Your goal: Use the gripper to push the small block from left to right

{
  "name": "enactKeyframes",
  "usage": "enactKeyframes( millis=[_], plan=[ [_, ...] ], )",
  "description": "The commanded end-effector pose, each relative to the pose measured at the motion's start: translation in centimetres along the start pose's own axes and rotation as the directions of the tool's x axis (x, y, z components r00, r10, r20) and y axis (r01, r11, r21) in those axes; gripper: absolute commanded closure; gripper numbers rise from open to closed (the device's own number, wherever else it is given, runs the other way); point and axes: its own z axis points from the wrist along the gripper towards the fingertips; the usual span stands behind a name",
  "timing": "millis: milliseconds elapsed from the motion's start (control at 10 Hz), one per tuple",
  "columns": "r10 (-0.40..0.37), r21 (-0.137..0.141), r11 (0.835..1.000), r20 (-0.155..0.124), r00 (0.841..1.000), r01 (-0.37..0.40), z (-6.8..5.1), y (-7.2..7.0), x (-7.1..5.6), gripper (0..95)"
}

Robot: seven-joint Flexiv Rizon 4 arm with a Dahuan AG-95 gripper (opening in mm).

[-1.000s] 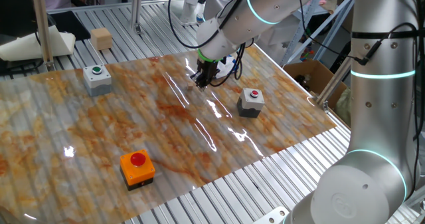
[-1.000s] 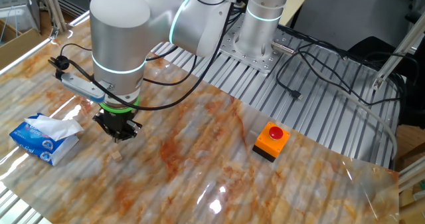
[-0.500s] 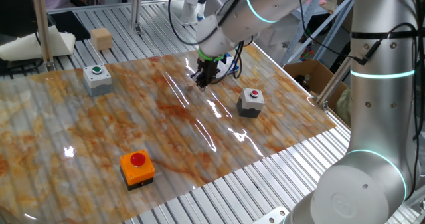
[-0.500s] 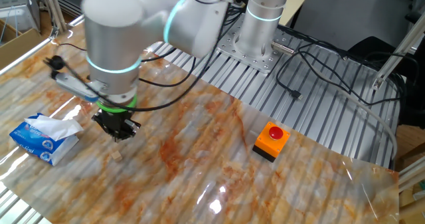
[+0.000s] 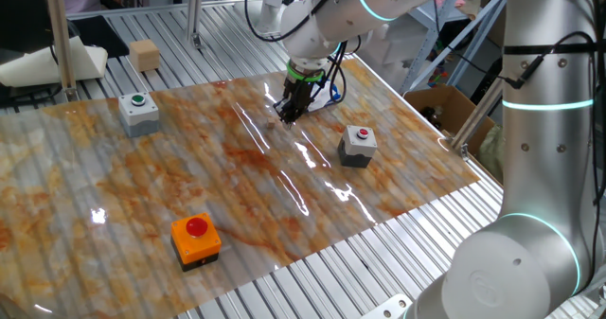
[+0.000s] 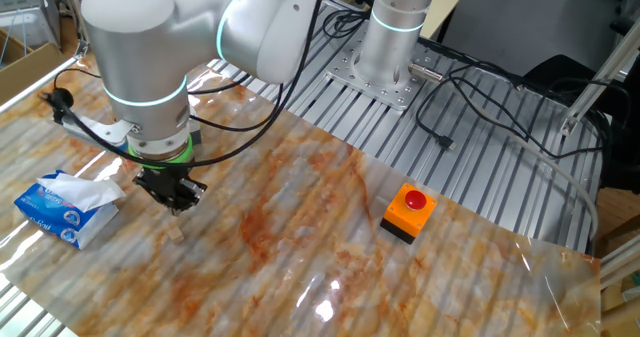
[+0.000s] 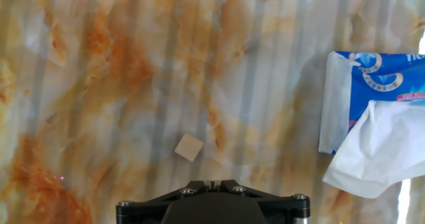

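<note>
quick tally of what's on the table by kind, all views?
Button boxes: 3 (green-button, red-button grey, orange)
Small block: 1
Tissue pack: 1
Large tan cube: 1
Total: 6

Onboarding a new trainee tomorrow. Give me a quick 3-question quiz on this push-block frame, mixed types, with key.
1. True or false: the black two-fingered gripper touches the tiny light tan wooden cube.
2. Which box stands nearest the gripper in the fixed view showing three boxes? A) grey box with green button B) grey box with red button C) orange box with red button
3. Fill in: the blue-and-white ____ pack lies beside the cube.

Key: 1 false, it hovers apart. 2 B. 3 tissue.
</note>
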Motion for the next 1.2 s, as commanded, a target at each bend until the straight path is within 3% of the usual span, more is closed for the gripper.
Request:
enactKeyframes(
  millis=[100, 300, 800, 1200],
  plan=[
    [-0.007, 0.000, 1.000, -0.003, 1.000, 0.007, -0.01, -0.07, 0.13, 95.0],
    [-0.002, -0.004, 1.000, -0.003, 1.000, 0.002, -0.01, -0.07, 0.13, 95.0],
    [0.110, -0.006, 0.994, -0.003, 0.994, -0.110, -0.01, -0.07, 0.13, 95.0],
    [0.246, 0.000, 0.969, 0.008, 0.969, -0.246, -0.01, -0.07, 0.13, 95.0]
  ],
)
